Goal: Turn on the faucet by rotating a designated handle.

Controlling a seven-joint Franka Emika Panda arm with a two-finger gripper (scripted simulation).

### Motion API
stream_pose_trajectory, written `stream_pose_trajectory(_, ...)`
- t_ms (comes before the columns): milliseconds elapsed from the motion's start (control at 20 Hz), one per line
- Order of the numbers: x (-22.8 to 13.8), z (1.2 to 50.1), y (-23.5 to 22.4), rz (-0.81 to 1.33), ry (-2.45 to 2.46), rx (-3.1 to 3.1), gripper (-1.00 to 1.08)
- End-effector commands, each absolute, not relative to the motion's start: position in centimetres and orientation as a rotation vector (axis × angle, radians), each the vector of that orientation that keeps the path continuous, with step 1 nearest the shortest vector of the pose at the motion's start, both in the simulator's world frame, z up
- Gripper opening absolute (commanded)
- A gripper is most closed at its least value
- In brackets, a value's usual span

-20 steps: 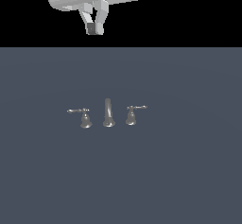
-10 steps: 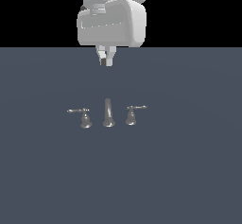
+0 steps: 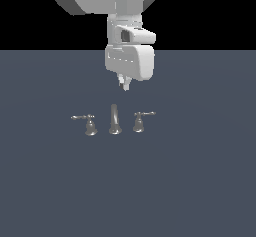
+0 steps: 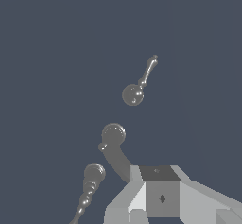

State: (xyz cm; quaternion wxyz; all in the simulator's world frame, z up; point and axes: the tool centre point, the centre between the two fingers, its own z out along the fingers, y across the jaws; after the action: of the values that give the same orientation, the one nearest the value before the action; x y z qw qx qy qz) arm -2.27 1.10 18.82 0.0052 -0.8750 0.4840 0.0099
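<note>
A plain, matte slate-blue desk (image 3: 200, 191) fills the lower part of the exterior view, under a black background. Near its middle stands the faucet (image 3: 115, 121), a small set of three shiny grey metal pieces in a row. The centre piece is a slim upright spout (image 3: 114, 120) that tapers upward from a flared foot. On the exterior view's right, just beside the spout but apart from it, is the handle (image 3: 140, 121), with a bell-shaped base and a short stubby lever pointing toward the exterior view's right. On the exterior view's left is a second handle (image 3: 87, 124), also bell-based, with a longer, thinner lever pointing toward the exterior view's left.

A smooth white and pale grey robot arm (image 3: 127, 36), made of rounded blocky shells, comes down from the top of the frame. Its end effector (image 3: 124, 84) hangs in the air above and behind the spout, touching nothing; the fingers look close together with nothing between them. In the wrist view, the arm's grey angular housing fills one corner, with all three glossy faucet pieces visible from above.
</note>
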Motion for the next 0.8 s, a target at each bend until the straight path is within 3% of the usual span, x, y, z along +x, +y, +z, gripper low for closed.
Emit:
stream_pose_trajectory(0, -0.9, 17.1, 0.1, 0.025, 1.607, -2.690, -1.00)
stream_pose_trajectory(750, 4.4, 8.9, -6.0, 0.001, 2.023, -2.405, -1.00)
